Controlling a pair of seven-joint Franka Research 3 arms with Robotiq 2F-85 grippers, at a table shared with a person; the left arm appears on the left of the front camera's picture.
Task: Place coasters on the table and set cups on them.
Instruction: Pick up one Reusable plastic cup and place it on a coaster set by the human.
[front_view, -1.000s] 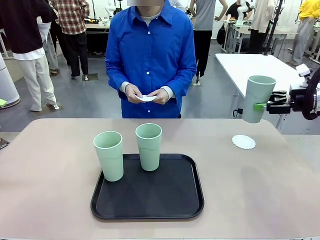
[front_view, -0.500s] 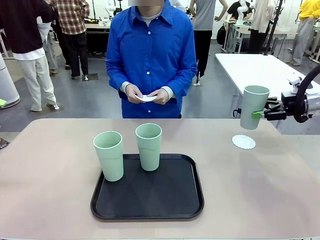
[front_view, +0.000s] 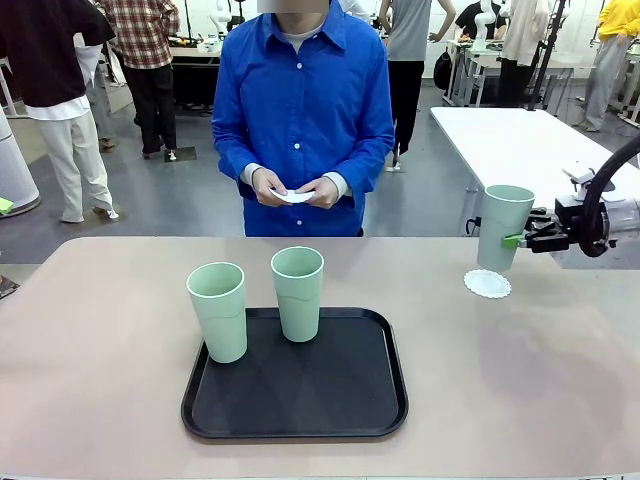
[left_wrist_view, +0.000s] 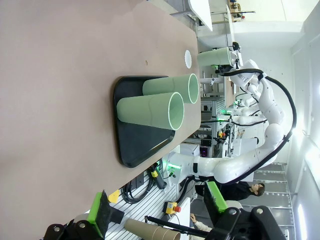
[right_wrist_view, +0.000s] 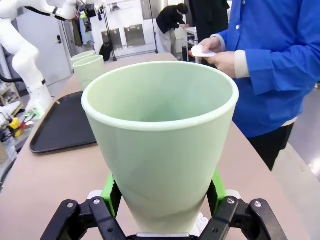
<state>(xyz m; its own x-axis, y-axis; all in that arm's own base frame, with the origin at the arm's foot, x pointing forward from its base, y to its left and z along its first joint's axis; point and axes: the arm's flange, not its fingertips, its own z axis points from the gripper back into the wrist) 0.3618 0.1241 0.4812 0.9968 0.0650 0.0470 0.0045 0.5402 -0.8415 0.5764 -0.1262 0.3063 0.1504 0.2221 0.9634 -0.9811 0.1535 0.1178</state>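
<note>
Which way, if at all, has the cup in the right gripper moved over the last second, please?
Yes. The cup, held in the right gripper, has come down and slightly to the picture's left, toward the coaster on the table, which has stayed put.

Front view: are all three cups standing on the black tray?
No, the left cup and the middle cup stand on the tray; the right pincer holds the third cup off the tray.
</note>
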